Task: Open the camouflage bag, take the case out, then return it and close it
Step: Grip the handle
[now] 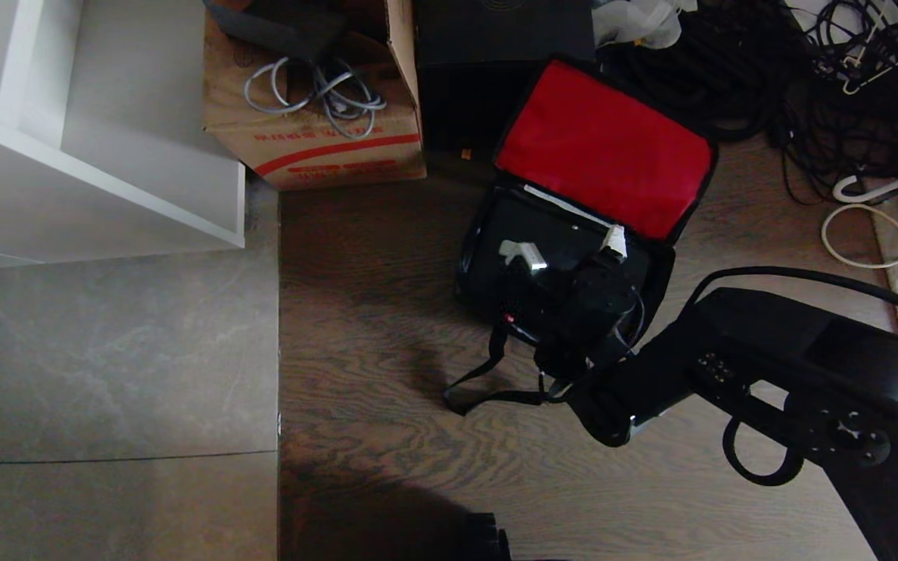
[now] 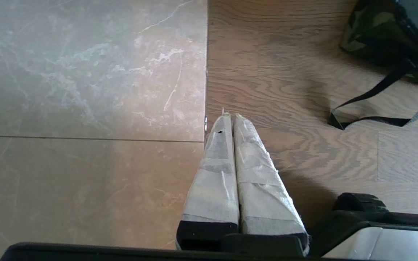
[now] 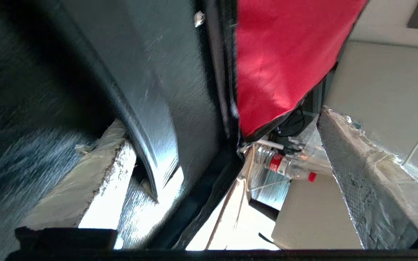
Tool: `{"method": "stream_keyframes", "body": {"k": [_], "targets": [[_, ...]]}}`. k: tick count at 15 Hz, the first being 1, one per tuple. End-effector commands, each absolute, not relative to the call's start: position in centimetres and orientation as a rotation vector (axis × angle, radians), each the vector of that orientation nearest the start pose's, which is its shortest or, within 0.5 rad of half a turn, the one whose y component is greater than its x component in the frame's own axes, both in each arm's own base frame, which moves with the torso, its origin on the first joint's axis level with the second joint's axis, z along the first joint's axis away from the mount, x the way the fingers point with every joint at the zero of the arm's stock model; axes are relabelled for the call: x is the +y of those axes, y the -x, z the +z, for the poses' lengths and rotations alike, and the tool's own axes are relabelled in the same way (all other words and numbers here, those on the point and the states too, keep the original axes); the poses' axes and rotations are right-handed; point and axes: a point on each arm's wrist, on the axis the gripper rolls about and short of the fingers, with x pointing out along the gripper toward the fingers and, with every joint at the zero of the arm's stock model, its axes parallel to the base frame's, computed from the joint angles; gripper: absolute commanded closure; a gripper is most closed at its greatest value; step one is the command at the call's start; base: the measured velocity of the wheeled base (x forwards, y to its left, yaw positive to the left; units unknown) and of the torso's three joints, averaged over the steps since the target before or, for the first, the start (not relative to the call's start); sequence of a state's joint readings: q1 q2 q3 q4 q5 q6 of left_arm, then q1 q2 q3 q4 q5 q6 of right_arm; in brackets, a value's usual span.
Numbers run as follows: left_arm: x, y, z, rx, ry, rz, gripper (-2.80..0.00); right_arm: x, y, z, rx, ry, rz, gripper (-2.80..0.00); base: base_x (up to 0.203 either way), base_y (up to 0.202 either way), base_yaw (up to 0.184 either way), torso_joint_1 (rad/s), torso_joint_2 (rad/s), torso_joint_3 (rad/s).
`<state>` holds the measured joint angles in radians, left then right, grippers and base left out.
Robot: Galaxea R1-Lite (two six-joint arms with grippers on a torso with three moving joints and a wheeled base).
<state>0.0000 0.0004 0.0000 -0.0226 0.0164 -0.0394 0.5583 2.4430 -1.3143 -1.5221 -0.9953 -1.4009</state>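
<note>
The camouflage bag stands open on the wood floor, its red-lined lid flipped back. The black case lies inside it. My right gripper reaches in from the lower right and hangs over the case, its white-taped fingers spread wide and open. In the right wrist view the gripper straddles the case's dark top and the bag's black rim, with the red lining beyond; nothing is clamped. My left gripper is parked shut above the floor, apart from the bag's corner and strap.
A brown cardboard box with grey cables and a taller black box stand behind the bag. A white shelf unit is at the left. Tangled black cables and a white cord lie at the right, near a plastic bottle.
</note>
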Motion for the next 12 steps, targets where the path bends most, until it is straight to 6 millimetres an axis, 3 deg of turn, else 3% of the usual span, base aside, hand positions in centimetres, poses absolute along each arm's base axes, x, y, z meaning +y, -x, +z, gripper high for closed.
{"method": "stream_keyframes", "body": {"k": [1, 6, 12], "targets": [[0.0, 2.2, 7.5, -0.013, 0.04, 0.017, 0.0, 22.3, -40.4, 11.1, 0.051, 1.066, -0.57, -2.8, 0.0, 0.0, 0.0, 0.0, 0.0, 0.0], [0.0, 2.2, 7.5, -0.013, 0.04, 0.017, 0.0, 21.7, -41.5, 12.9, 0.017, 1.004, -0.628, -2.8, 0.0, 0.0, 0.0, 0.0, 0.0, 0.0], [0.0, 2.2, 7.5, -0.013, 0.04, 0.017, 0.0, 21.7, -41.9, 11.4, 0.026, 1.019, -0.608, -2.7, 0.0, 0.0, 0.0, 0.0, 0.0, 0.0]]}}
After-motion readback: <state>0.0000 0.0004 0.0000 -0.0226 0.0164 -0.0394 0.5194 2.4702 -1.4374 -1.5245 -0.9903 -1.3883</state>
